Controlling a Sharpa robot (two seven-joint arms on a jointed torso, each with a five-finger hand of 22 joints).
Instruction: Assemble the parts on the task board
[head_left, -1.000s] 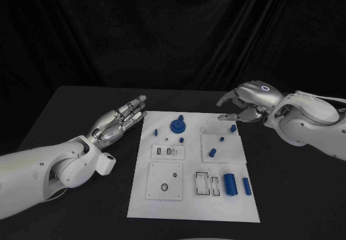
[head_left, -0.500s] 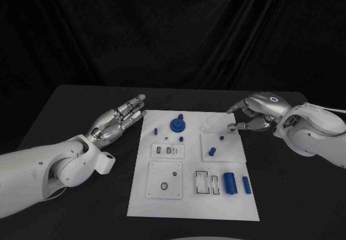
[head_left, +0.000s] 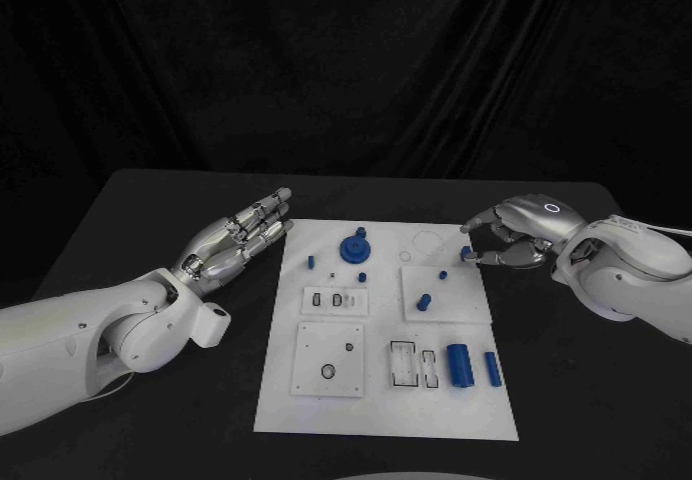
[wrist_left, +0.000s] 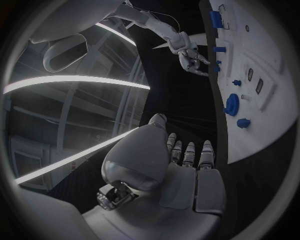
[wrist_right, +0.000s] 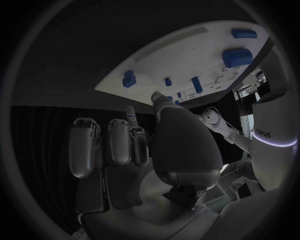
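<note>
The white task board (head_left: 378, 412) lies in the middle of the table with several blue parts on it. A round blue gear-like part (head_left: 355, 245) stands near its far edge, and a big blue cylinder (head_left: 460, 365) lies near its right front. A small blue peg (head_left: 466, 254) stands at the board's right edge. My right hand (head_left: 512, 235) is just right of that peg with its fingers part-curled and apart; whether a fingertip touches the peg I cannot tell. Off the board's far left corner my left hand (head_left: 238, 240) is held flat with straight fingers and nothing in it.
White inset plates with slots and holes (head_left: 330, 360) take up the board's left and middle. Bare black table lies on both sides of the board. The left wrist view shows the board (wrist_left: 275, 100) and the right hand (wrist_left: 190, 52) beyond it.
My right hand has drawn back from above the board's far right part to its right edge, lower and beside the small peg. The left hand and the parts have stayed put.
</note>
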